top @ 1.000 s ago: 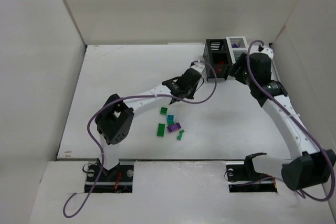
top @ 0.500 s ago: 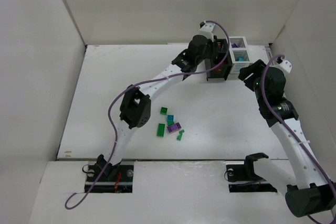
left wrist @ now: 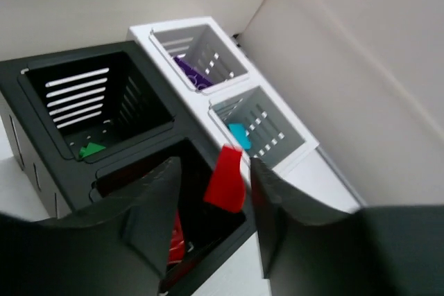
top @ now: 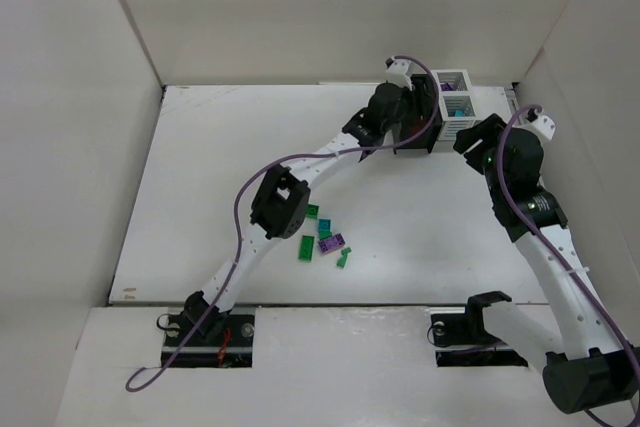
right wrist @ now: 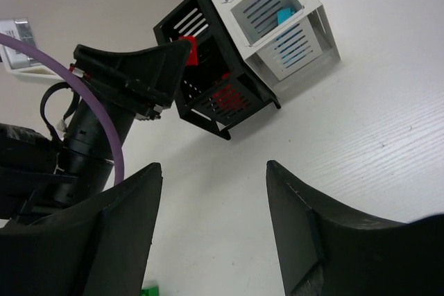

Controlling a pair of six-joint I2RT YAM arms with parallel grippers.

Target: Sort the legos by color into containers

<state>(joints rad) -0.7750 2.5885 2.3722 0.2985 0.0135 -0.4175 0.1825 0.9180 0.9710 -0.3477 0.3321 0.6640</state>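
Observation:
The containers are a black bin [top: 410, 145] joined to a white bin [top: 456, 99] at the table's far right. My left gripper [top: 414, 119] hovers over the black bin. In the left wrist view its jaws [left wrist: 215, 164] stand apart, wider than the red lego [left wrist: 224, 179] between them, which sits close to the right finger above the near black compartment [left wrist: 229, 230]. That compartment holds red bricks [left wrist: 177, 237]. A green brick [left wrist: 90, 149], a purple one [left wrist: 194, 74] and a teal one [left wrist: 239, 133] lie in the other compartments. My right gripper [top: 470, 137] is open and empty [right wrist: 213, 166] beside the bins.
Loose legos lie mid-table: a green [top: 306, 247], a second green [top: 313, 211], a teal [top: 324, 229], a purple [top: 331, 242] and a small green [top: 344, 258]. White walls enclose the table on three sides; the bins stand near the right wall.
My left arm has swung from mid-table up and right to above the black bin. My right arm has barely moved, its gripper still beside the bins.

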